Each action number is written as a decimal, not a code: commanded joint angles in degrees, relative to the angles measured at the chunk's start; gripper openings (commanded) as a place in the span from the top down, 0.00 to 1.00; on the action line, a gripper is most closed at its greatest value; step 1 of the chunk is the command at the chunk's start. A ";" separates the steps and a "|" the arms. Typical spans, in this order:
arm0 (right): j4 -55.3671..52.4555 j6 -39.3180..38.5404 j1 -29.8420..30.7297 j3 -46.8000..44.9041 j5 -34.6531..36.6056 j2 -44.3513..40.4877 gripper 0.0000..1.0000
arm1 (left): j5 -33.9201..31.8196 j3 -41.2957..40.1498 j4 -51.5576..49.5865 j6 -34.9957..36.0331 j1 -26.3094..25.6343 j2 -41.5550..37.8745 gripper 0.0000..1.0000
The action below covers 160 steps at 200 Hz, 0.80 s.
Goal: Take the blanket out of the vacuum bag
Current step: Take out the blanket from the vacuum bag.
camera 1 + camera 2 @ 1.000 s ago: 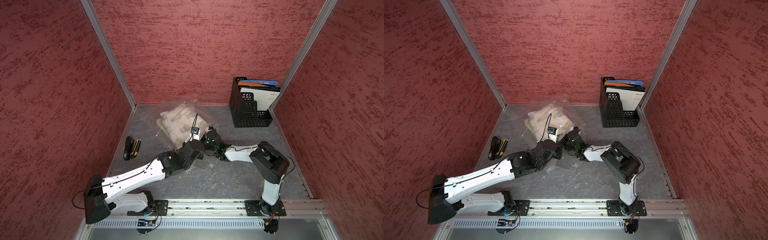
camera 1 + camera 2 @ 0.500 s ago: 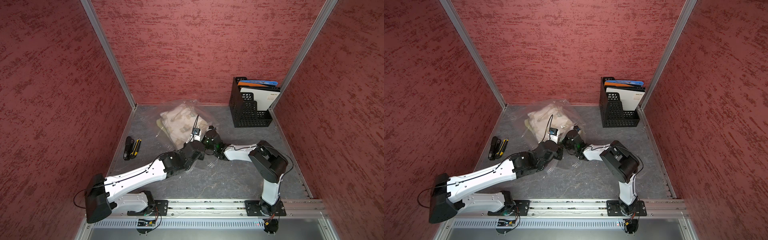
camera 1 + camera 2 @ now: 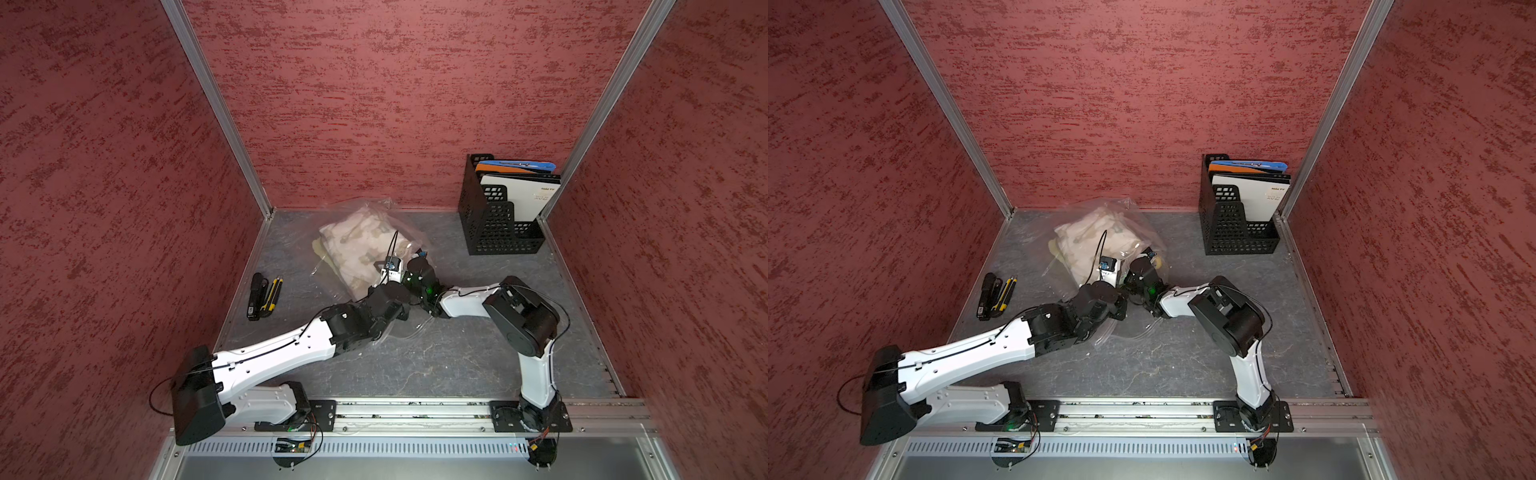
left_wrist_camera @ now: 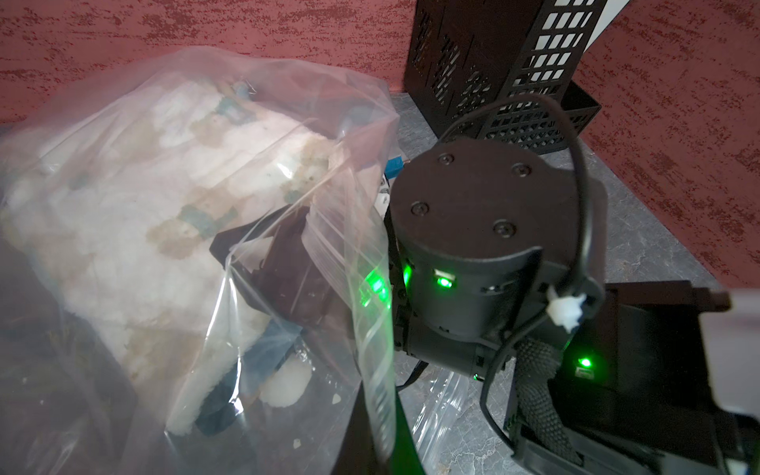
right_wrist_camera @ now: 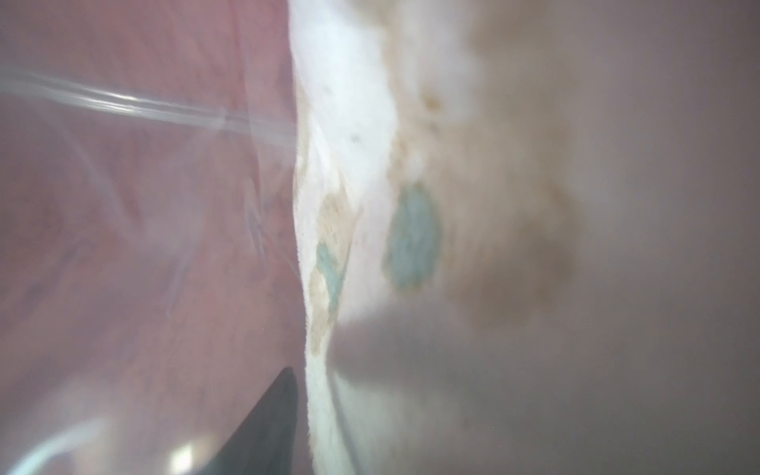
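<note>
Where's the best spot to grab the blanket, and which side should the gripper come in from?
Pinch the blanket at its near folded end, entering the vacuum bag through its open mouth on the robot's side. Plastic covers it elsewhere, and that soft end lies nearest the opening.

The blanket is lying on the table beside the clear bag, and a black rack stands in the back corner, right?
Not quite. The blanket is inside the clear bag, not beside it: the left wrist view shows it through the plastic. The black rack does stand in the back corner.
</note>
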 commanded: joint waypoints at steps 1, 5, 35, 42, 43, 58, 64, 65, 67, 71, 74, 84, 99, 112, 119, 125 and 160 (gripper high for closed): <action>1.90 -0.72 -0.44 2.34 0.24 1.70 0.62 | 1.34 -0.34 1.60 -0.58 -0.33 -0.17 1.00; 1.98 -0.59 -0.45 2.62 -0.15 1.89 0.67 | 1.30 -0.36 1.54 -0.58 -0.33 -0.16 1.00; 2.09 0.08 -0.48 3.99 -2.83 2.64 0.95 | 1.22 -0.02 0.56 -2.31 -0.10 -0.70 1.00; 2.28 0.33 -0.51 4.09 -3.38 2.58 0.98 | 1.74 -0.05 0.80 -2.76 0.06 -1.22 1.00; 2.24 0.32 -0.52 4.04 -3.46 2.52 0.99 | 1.76 -0.07 0.89 -2.77 0.09 -1.27 1.00; 2.04 0.13 -0.52 3.52 -3.80 1.41 1.00 | 1.69 -0.51 2.08 -2.84 0.25 -1.99 1.00; 2.05 0.50 -0.53 2.93 -3.78 0.86 1.00 | 1.04 -0.41 1.81 -2.87 0.33 -2.01 1.00; 2.09 0.62 -0.53 2.89 -3.83 0.70 1.00 | 0.93 -0.38 1.75 -2.91 0.31 -2.01 1.00; 2.20 0.76 -0.53 2.68 -3.92 0.53 1.00 | 0.67 -0.37 1.61 -2.92 0.34 -1.95 1.00; 2.68 1.08 -0.53 2.30 -4.24 0.15 1.00 | 0.06 -0.31 1.40 -2.87 0.41 -1.93 1.00; 3.06 1.26 -0.47 2.02 -4.50 -0.09 1.00 | -0.40 -0.32 1.28 -2.93 0.45 -1.85 1.00; 3.99 1.39 -0.51 1.25 -5.53 -1.04 1.00 | -1.74 -0.39 1.12 -3.42 0.69 -1.79 1.00; 3.56 1.23 -0.44 0.30 -6.83 -2.68 1.00 | -2.40 -1.49 2.65 -4.28 1.50 -2.31 1.00; 5.03 1.66 -0.36 -1.34 -7.61 -4.04 1.00 | -2.27 -3.08 5.09 -5.51 2.78 -3.03 1.00; 5.94 1.92 -0.28 -2.25 -8.05 -4.57 1.00 | -2.74 -3.80 6.10 -5.71 3.23 -3.35 1.00; 6.28 2.18 -0.23 -2.99 -8.33 -5.17 1.00 | -3.87 -4.27 6.91 -5.89 3.28 -3.56 1.00; 7.19 2.34 -0.27 -6.51 -9.07 -8.84 1.00 | -7.24 -6.47 10.45 -5.50 3.37 -4.04 1.00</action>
